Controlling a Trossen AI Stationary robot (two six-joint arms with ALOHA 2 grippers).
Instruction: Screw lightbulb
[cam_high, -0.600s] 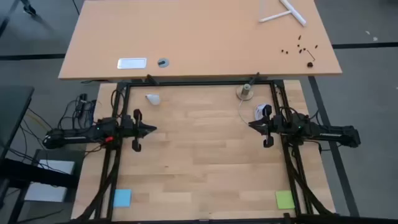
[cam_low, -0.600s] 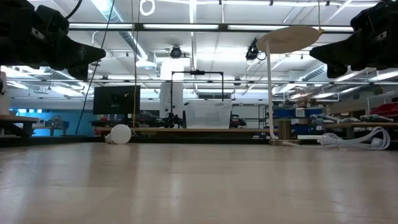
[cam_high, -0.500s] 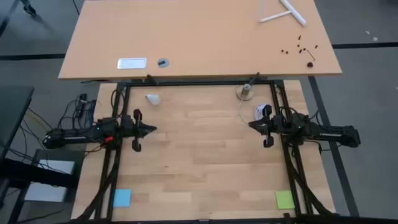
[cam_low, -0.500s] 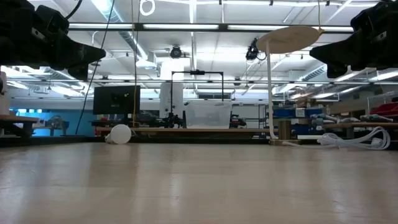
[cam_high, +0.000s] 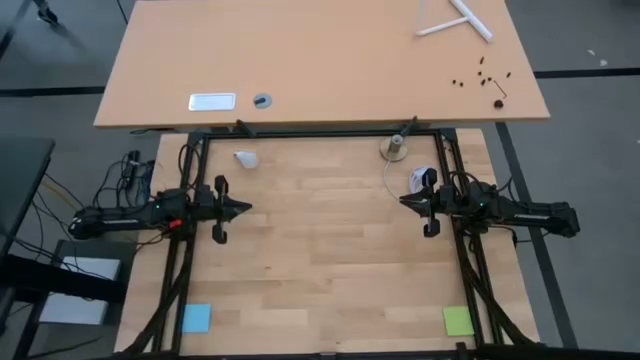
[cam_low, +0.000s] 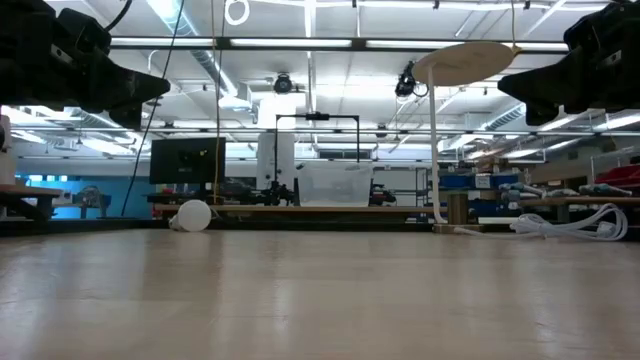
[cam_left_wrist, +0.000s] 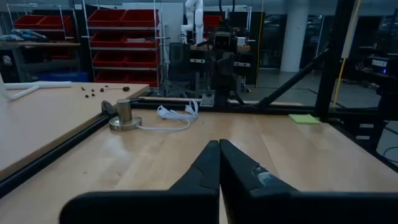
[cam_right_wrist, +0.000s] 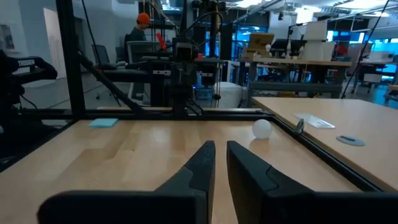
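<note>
While both arms hang above the wooden worktop (cam_high: 320, 250) with nothing in their grasp, the left end effector (cam_high: 243, 208) sits over the left edge, pointing toward the middle. Its two dark fingers (cam_left_wrist: 208, 163) are pressed together and hold nothing. Behind it, near the far left corner, the lightbulb (cam_high: 245, 158) lies on its side on the worktop, well apart from both arms; in the low view the lightbulb (cam_low: 192, 215) shows as a white round shape resting at the far edge, and in the right wrist view the lightbulb (cam_right_wrist: 262, 129) lies just beside the black frame rail (cam_right_wrist: 311, 146). A blue note (cam_high: 196, 318) is stuck near the front left corner.

Further right, by the far right corner, the round silvery socket (cam_high: 394, 148) stands on the worktop, with a thin white cable (cam_high: 386, 176) running from it toward the coiled white cord (cam_high: 422, 180) that lies close to the right arm. The left wrist view shows the same socket (cam_left_wrist: 125, 117) upright with its cable curling beside it.

The right end effector (cam_high: 404, 202) hovers over the right edge, pointing back toward the left one. Its fingers (cam_right_wrist: 200, 163) are almost closed, a narrow gap between them, with nothing held. A green note (cam_high: 458, 320) lies near the front right corner. A person in an orange cap (cam_right_wrist: 143, 28) stands in the room beyond.
</note>
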